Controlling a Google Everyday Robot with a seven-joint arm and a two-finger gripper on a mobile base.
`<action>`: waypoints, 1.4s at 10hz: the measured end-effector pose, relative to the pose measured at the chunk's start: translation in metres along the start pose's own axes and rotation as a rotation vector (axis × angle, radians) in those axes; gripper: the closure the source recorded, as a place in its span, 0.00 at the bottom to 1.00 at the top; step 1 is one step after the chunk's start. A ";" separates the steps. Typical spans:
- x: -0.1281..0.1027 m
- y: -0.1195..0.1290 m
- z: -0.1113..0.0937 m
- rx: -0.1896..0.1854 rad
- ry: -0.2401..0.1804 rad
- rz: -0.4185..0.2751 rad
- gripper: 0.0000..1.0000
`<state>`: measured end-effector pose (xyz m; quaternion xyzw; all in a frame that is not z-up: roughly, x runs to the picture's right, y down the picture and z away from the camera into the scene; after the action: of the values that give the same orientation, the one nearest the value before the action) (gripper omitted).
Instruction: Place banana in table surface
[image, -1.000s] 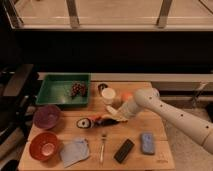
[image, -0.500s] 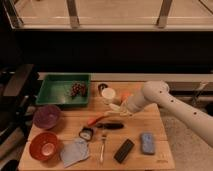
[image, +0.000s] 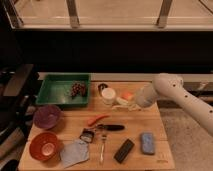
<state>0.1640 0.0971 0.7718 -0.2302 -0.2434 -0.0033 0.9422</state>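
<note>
Pale-yellow banana sits clamped in the pincer above the table surface.

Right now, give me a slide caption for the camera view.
Robot gripper, shut on the banana, at the far right of the table surface, beside a white cup and green tray.

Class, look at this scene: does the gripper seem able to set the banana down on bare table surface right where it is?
Probably yes. The gripper is shut on the banana near the table surface's far edge, with bare wood just beneath.
</note>
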 end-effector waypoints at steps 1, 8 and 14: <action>0.009 0.002 -0.004 0.000 0.014 0.008 1.00; 0.074 0.029 0.031 -0.093 0.090 0.130 0.90; 0.120 0.035 0.060 -0.141 0.074 0.273 0.28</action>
<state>0.2462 0.1671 0.8583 -0.3266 -0.1739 0.0992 0.9237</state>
